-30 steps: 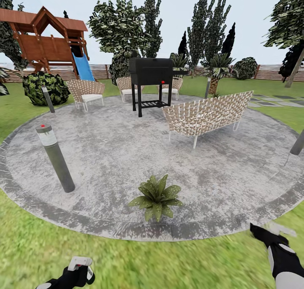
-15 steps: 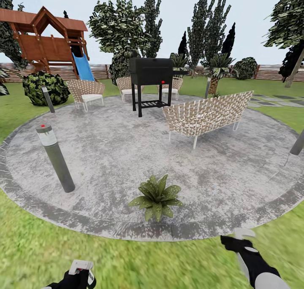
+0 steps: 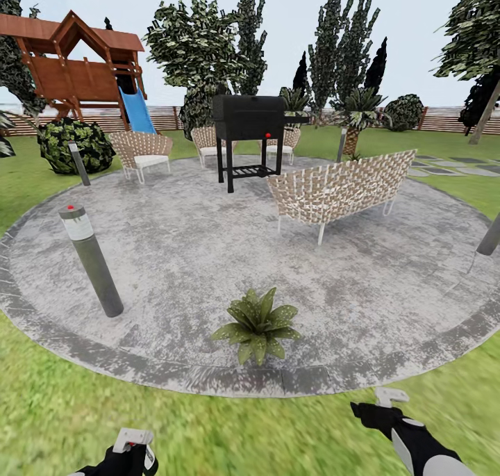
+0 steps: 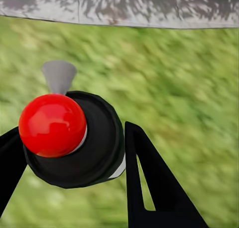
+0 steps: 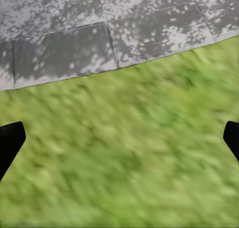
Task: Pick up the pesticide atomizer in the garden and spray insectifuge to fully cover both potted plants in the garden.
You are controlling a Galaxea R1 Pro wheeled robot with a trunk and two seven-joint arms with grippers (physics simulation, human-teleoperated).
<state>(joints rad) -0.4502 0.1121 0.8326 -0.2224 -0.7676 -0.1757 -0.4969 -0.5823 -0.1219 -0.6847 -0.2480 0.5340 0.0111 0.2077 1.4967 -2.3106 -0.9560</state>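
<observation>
The robot stands on the lawn (image 3: 229,427) just outside the round grey stone patio (image 3: 208,253) and looks over it. One potted plant (image 3: 257,324), a low rosette of pointed green leaves with white speckles, sits on the patio near its closest edge, between the two arms and ahead of them.

The left gripper (image 4: 69,153) is closed on the pesticide atomizer (image 4: 69,138). In the left wrist view the bottle is seen from its top: a round red cap on a dark body with a white band, and a small grey nozzle (image 4: 59,76) that sticks out toward the patio. The two black fingers (image 4: 149,188) press on both sides of the bottle. In the head view the left gripper (image 3: 128,452) is low at the picture's bottom, over the grass.

The right gripper (image 3: 378,406) hangs over the grass near the patio edge, to the right of the plant. In the right wrist view its two black fingertips (image 5: 10,143) stand far apart with nothing between them, so it is open and empty; under it are grass and the edge stones.

On the patio stand a grey lamp post (image 3: 92,260) with a red dot on top, a woven bench (image 3: 340,187), a black grill (image 3: 248,139) and woven chairs (image 3: 142,153). Behind them are a wooden playhouse (image 3: 69,66) with a blue slide (image 3: 139,111), and a slat fence (image 3: 451,118).
</observation>
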